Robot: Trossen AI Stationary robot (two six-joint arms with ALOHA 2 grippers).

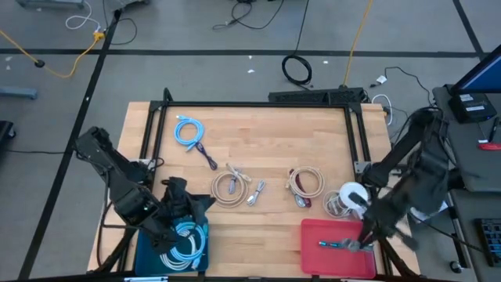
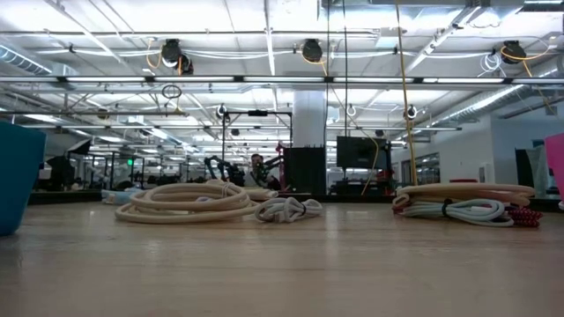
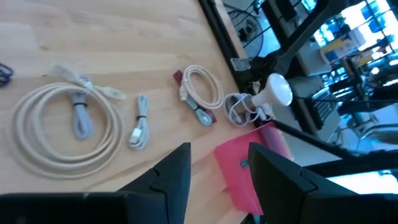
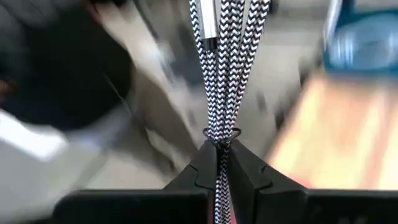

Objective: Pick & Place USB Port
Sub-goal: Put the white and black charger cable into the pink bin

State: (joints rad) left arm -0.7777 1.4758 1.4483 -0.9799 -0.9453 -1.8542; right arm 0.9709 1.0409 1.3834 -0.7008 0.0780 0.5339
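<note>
**USB cable (image 4: 217, 74) clamped in right claw (image 1: 362, 237) above red tray (image 1: 313, 258)**

From above: hangs at the near right corner of the counter (image 1: 266, 149), with the right claw over the red tray's right edge. Shows a dark length of cable down in the tray, just to that claw's left. Finds a white coil (image 1: 343, 200) close behind the right claw, and a beige coil with red ends (image 1: 305, 184) farther off to its left. Places the left claw (image 1: 178, 202) at the far rim of the blue bin (image 1: 145, 254), with a light-blue cable bundle (image 1: 184, 241) lying in the bin just below it. Puts a large beige coil (image 1: 228, 188) just to the left claw's right and a blue coil (image 1: 188, 131) well beyond it.

At counter height: nothing but coils lying flat on the wood, the large beige coil among them, between the blue bin's wall and a sliver of the red tray.

From the left wrist: fingers parted, nothing between them. Beyond the left claw lie the large beige coil, a small white cable (image 3: 138, 121) and then the red tray.

From the right wrist: fingers pressed tight together on the black-and-white braided USB cable, its strands running straight out from the fingertips. Too blurred behind to tell more.
</note>
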